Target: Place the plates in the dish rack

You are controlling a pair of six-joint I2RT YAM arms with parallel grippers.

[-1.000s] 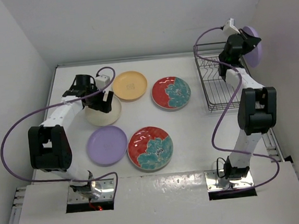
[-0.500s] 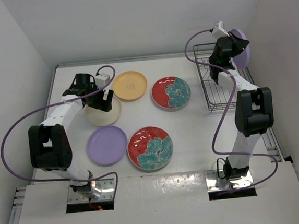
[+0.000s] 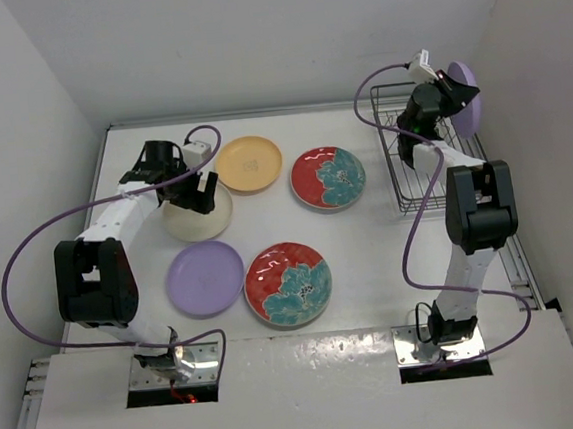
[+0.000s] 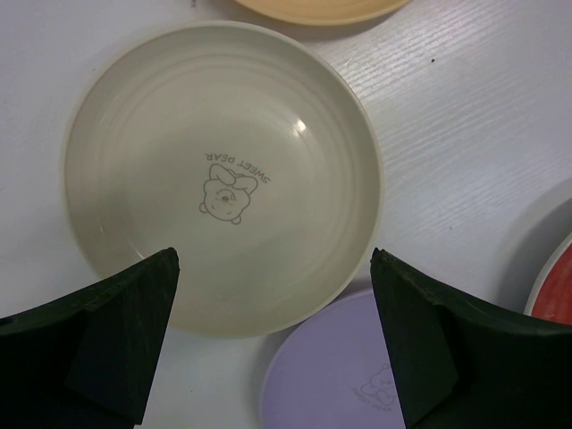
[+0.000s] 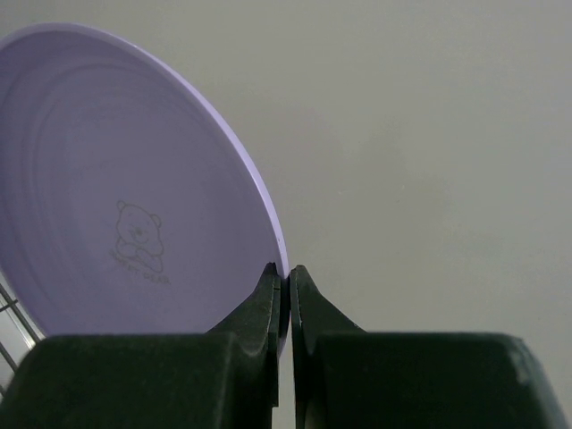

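Lilac x2: held lilac plate [image 5: 116, 206] on edge above far end of rack [image 3: 413, 168], rim pinched in right gripper [image 5: 288, 279]; second lilac plate [image 3: 205, 279] flat on table [image 3: 371, 257]. Red-teal plates [image 3: 327, 178] [image 3: 288, 284] x2, orange plate [image 3: 249, 164] x1, cream plate [image 4: 223, 179] x1, all flat. Rack x1. Left gripper [image 4: 273, 259] spread wide over cream plate, empty. White table, white walls [image 3: 251, 37]

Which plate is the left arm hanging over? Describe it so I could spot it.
On the left half of the white table, under the open left gripper, lies a cream plate between an orange plate and a lilac plate. No other plate is cream.
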